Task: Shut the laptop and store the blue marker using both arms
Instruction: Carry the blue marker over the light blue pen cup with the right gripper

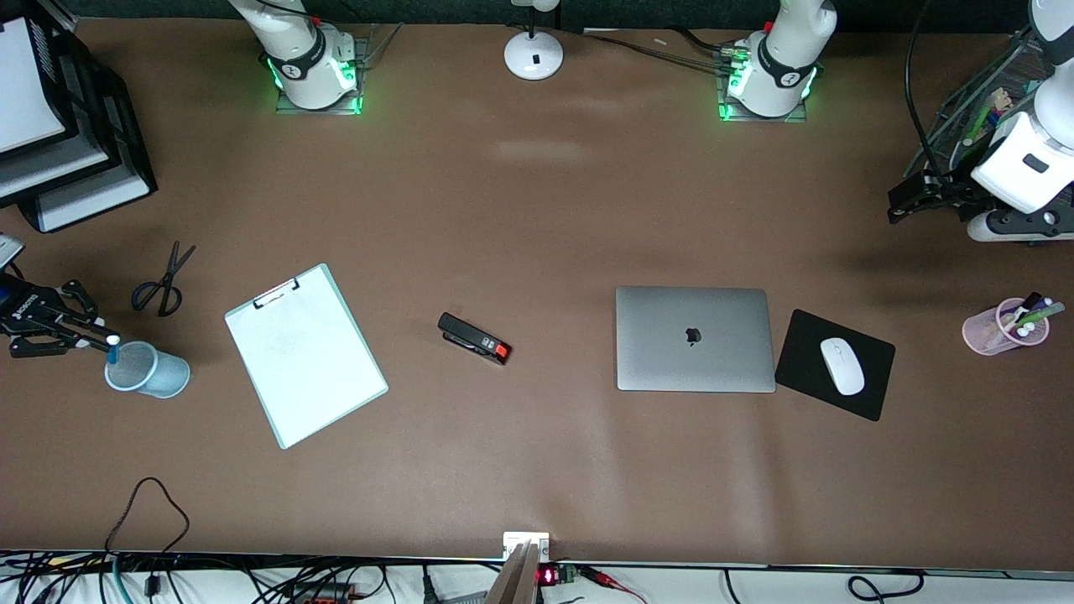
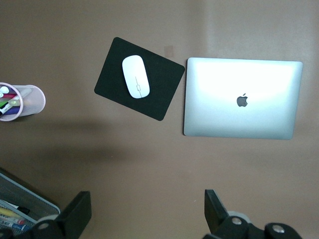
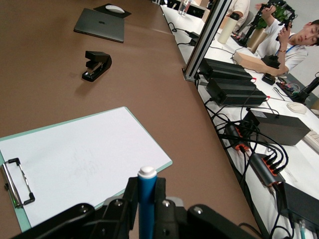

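Already the laptop [image 1: 695, 339] lay shut and flat, lid up, near the middle of the table toward the left arm's end, with the mouse pad [image 1: 805, 352] and white mouse [image 1: 841, 366] just beside it. That half of the job looked done, by my reading.

The right gripper [image 1: 99, 340] was clenched on the blue marker [image 1: 112, 350], pinched between the fingers [image 3: 130, 201] with its white end [image 3: 147, 172] showing above them in the right wrist view. In the front view the marker hung at the rim of the pale blue cup [image 1: 149, 369], at the right arm's end of the table. Its long axis ran close to upright, tip toward the cup's mouth. The coming move turned on that: marker above the opening, so a short lowering and a release should store it. Whether the tip was inside the rim I could not tell.

Farther off, the clipboard [image 1: 304, 354], stapler [image 1: 474, 338] and scissors [image 1: 164, 283] lay clear of the cup.

The left gripper [image 1: 910, 200] waited released, raised at its own end of the table, well apart from the marker.
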Controlling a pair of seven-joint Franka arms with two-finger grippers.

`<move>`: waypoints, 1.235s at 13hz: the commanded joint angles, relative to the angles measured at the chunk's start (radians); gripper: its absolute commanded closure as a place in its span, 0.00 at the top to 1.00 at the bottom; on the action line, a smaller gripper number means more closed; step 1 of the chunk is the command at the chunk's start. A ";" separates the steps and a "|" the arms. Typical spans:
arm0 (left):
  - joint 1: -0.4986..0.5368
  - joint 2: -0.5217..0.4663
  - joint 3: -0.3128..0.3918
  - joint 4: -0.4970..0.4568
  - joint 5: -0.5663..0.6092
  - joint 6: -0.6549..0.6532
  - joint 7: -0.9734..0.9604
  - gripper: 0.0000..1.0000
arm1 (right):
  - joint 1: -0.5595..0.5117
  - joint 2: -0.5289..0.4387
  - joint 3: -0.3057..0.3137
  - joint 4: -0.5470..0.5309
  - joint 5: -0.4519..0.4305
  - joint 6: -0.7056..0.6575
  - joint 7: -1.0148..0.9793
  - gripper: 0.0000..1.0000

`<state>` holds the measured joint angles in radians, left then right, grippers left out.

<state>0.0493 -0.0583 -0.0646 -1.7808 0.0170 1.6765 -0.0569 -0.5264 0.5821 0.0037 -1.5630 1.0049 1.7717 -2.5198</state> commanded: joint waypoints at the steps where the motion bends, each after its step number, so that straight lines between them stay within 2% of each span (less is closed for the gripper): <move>1: -0.008 -0.006 0.002 0.015 -0.022 -0.020 0.008 1.00 | -0.023 0.016 0.015 0.018 0.029 -0.020 -0.030 0.00; 6: -0.003 0.006 0.003 0.030 -0.022 -0.020 0.008 1.00 | -0.023 0.093 0.016 0.032 0.072 -0.021 -0.048 0.00; 13: -0.011 0.008 0.003 0.032 -0.022 -0.021 0.008 1.00 | -0.040 0.116 0.015 0.034 0.101 -0.018 -0.048 0.00; 14: -0.011 0.008 0.003 0.032 -0.022 -0.021 0.008 1.00 | -0.046 0.120 0.015 0.034 0.103 -0.020 -0.045 0.17; 15: -0.011 0.008 0.003 0.032 -0.022 -0.021 0.008 1.00 | -0.046 0.119 0.015 0.034 0.107 -0.021 -0.031 0.88; 16: -0.011 0.008 0.003 0.032 -0.022 -0.021 0.008 1.00 | -0.049 0.116 0.015 0.034 0.106 -0.021 -0.025 1.00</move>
<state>0.0421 -0.0583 -0.0650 -1.7741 0.0170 1.6762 -0.0569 -0.5570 0.6870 0.0079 -1.5491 1.0856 1.7687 -2.5526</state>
